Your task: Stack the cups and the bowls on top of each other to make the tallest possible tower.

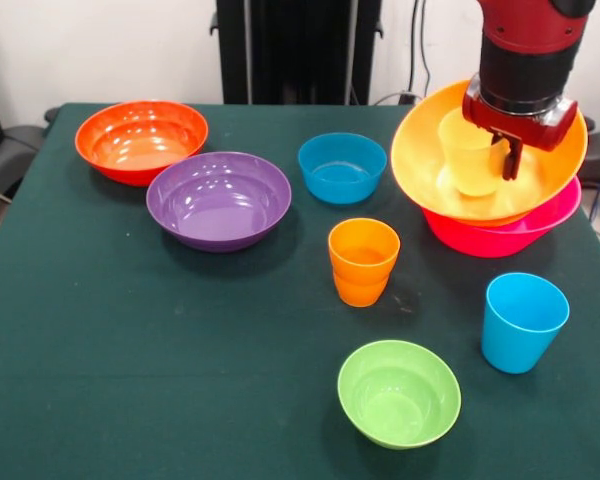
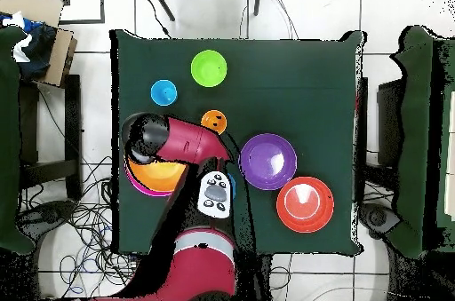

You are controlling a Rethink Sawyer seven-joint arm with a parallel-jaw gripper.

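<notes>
Gripper (image 1: 507,150) apparently around yellow cup (image 1: 469,152) in orange bowl (image 1: 540,175).

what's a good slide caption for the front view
Sawyer claw lowering a pale yellow plastic cup into the tilted large orange bowl stacked on the hot pink bowl.

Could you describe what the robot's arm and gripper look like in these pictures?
The arm is glossy red with rounded casings and black joint sections. In the overhead view a pale grey panel with a dark screen and buttons sits on it. In the front view its wrist is a black cylinder under a red shell, ending in a red block that carries the gripper, whose short fingers are dark red. No cables show on it.
</notes>
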